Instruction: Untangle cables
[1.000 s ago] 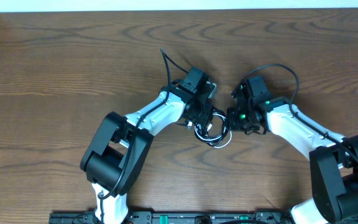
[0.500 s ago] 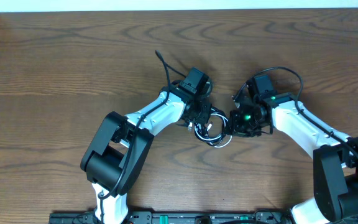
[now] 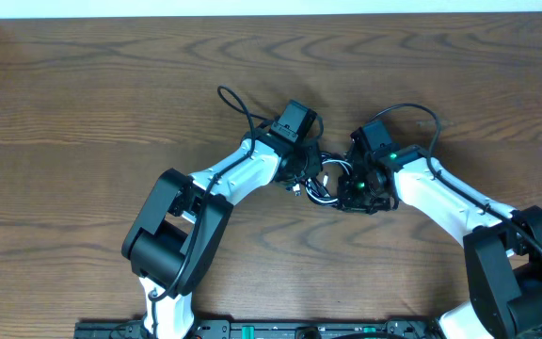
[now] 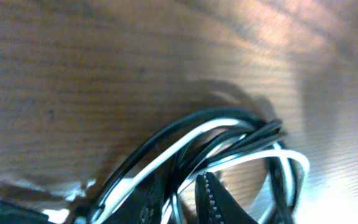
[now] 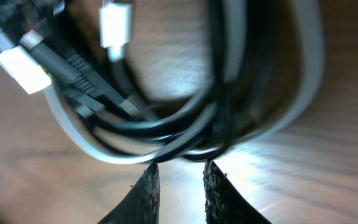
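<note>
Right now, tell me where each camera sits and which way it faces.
Overhead: fixed above the table, looking straight down; both arms show, left gripper and right gripper at the cables.
Left wrist: on the left arm, low over the wood, facing the cable loops; its fingers show at the bottom.
Right wrist: on the right arm, close on the bundle; two fingertips show below.
Shared: both wrist views show the same black and white cables.

Table (image 3: 111, 85): dark brown wood-grain top. Lying on it, near centre: cables (image 3: 320, 188), a black cable (image 4: 160, 134) and a white cable (image 4: 166, 152), looped together in one tangled bunch.
</note>
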Robot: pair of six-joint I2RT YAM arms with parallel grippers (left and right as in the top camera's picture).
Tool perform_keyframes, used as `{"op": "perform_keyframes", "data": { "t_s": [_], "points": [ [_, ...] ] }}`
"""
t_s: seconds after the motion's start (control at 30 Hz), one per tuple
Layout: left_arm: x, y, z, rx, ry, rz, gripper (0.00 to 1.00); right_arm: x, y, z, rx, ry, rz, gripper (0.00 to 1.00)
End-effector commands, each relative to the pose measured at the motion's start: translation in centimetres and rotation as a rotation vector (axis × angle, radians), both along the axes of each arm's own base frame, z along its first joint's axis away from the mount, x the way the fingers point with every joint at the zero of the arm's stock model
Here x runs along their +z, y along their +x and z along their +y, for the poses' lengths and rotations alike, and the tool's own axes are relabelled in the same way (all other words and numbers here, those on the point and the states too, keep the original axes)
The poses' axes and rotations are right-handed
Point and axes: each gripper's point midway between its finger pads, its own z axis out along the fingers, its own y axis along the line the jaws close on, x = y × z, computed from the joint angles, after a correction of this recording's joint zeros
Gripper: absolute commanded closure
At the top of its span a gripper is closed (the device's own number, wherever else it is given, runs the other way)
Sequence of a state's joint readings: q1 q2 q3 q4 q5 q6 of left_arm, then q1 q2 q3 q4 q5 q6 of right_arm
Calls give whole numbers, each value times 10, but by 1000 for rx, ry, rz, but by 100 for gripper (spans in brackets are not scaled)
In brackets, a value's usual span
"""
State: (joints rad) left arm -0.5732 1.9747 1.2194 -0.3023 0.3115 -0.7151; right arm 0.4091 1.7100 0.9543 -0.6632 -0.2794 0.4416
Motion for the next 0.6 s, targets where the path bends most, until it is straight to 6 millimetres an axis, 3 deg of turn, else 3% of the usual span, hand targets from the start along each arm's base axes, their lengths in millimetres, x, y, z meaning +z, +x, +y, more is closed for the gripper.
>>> {"op": "perform_keyframes", "data": {
  "t_s": [0.0, 0.23, 0.4, 0.57],
  "points": [
    [-2, 1, 2, 76, -12, 25, 78, 2, 18, -20, -43, -121, -88, 79],
    [-1, 2, 1, 88, -18, 29, 78, 1, 22, -28, -66, -132, -88, 78],
    [0, -1, -2, 85, -35, 45, 78, 2, 9, -12, 22, -52, -48, 77],
    [0, -2, -4, 95, -43, 53, 78, 0, 13, -25, -13, -120, -62, 76]
  ]
}}
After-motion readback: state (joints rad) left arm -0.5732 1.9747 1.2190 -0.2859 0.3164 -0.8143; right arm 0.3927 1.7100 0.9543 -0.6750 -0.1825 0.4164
